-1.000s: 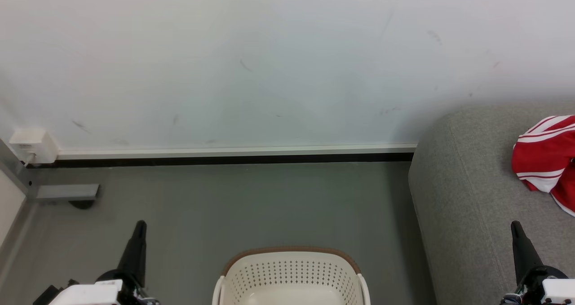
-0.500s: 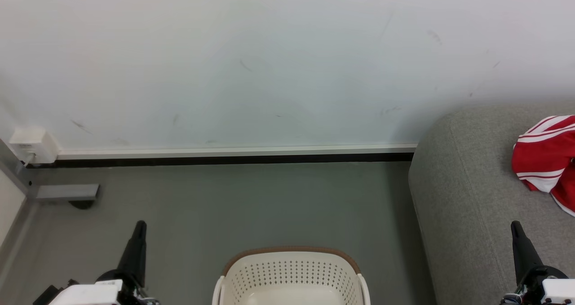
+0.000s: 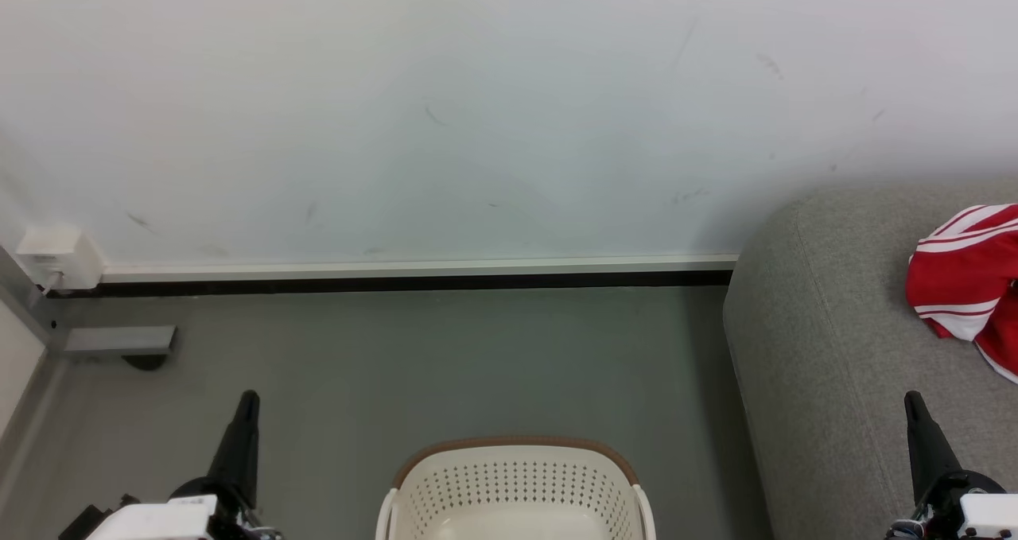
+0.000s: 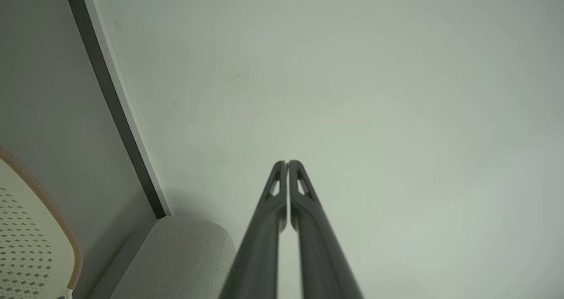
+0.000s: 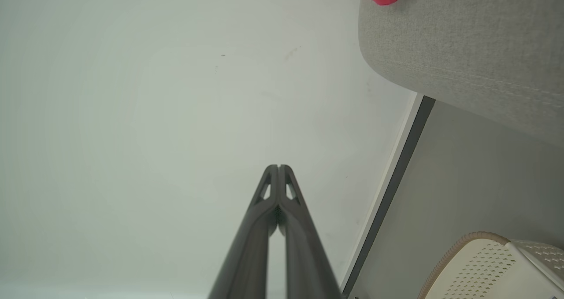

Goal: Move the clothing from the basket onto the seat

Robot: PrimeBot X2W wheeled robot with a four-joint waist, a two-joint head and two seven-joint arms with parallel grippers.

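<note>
**Red jersey lying on the sofa block, both grippers clenched on nothing**

In the head view, the bright red sports jersey with white stripes (image 3: 966, 277) is lying bunched on top of the large light-grey woven-fabric sofa block (image 3: 827, 349), at about 3 o'clock, running off the frame edge. The cream-white perforated plastic laundry basket with a brown rim (image 3: 517, 480) is standing on the smooth grey floor (image 3: 445, 357) at 6 o'clock, just beside the sofa block's rounded side and well apart from the jersey.

A white, faintly scuffed wall (image 3: 477, 110) is filling the upper half, meeting the floor along a pale skirting strip with a dark gap beneath (image 3: 413, 268). A small white box (image 3: 57, 255) is sitting on the wall at 9 o'clock, with a grey metal bracket (image 3: 119, 339) just below it.

The left gripper (image 3: 248, 401) is pointing up at 7 o'clock and the right gripper (image 3: 913, 401) at 5 o'clock, over the sofa block's near edge. In both wrist views the fingers are pressing tip to tip, gripping nothing.
</note>
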